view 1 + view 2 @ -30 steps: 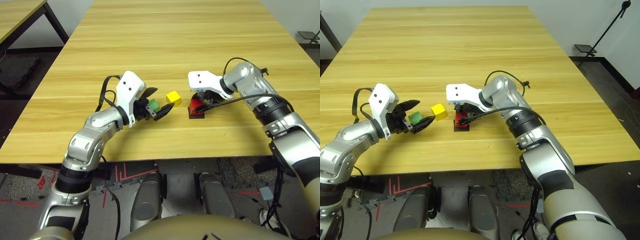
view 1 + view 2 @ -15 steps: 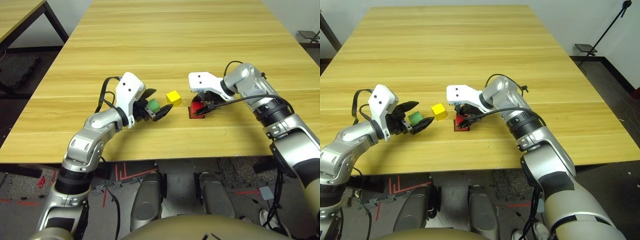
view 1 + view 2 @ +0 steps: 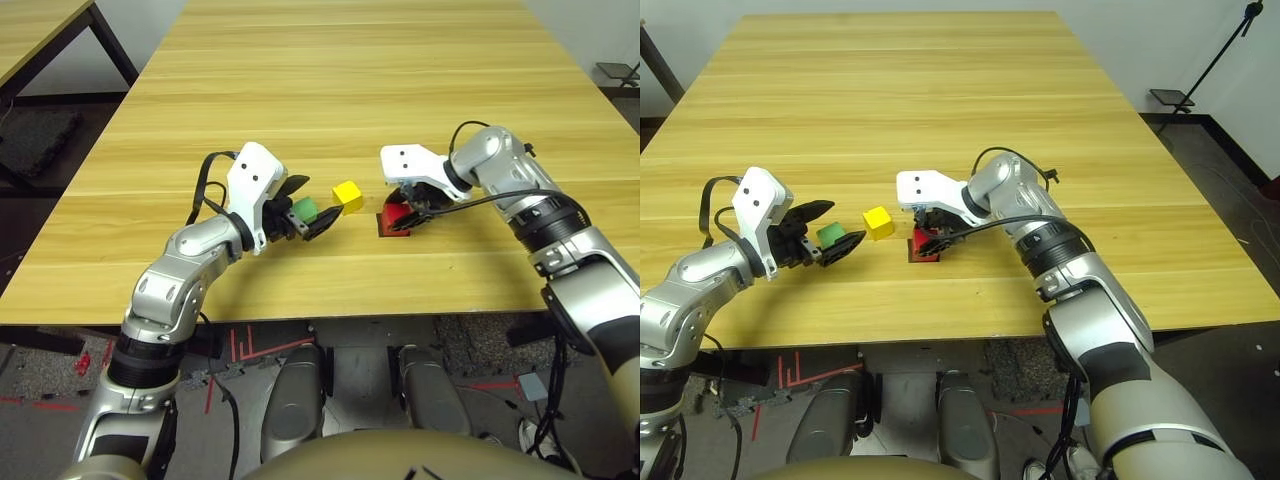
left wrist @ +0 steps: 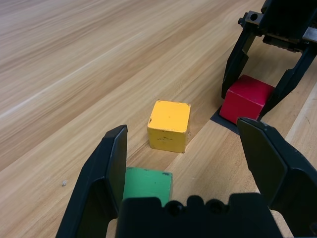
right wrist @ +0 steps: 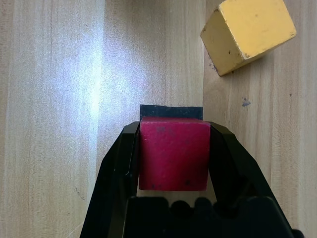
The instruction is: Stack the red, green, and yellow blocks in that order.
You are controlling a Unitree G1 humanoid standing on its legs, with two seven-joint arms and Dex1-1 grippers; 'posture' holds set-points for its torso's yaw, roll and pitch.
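Bench (image 3: 330, 90) of pale yellow wood carries everything here, and it is the biggest thing in sight. On it lies a flat black square patch (image 5: 171, 111), and the small bright red cube (image 5: 172, 152) sits on that patch. The right hand (image 3: 409, 211) has its two black fingers one on each side of the red cube, hugging its sides, and from the pictures it looks closed on it. The small yellow cube (image 3: 347, 196) sits on the bare wood between the two hands, just beside the red cube but not touching it. The small green cube (image 4: 147, 185) sits on the wood too, in the gap of the left hand (image 3: 307, 213), whose fingers are spread wide apart with only one finger close to the cube. The step in hand seems to be setting the red cube down as the bottom of the stack, while the left hand gets ready for the green one. Next, I think the right hand must let go and move off, and the left hand must shut on the green cube, lift it, and place it flat on top of the red one. Compared with a second ago, the left hand sits a bit further left and the right hand a bit further out; the green and yellow cubes lie where they were.
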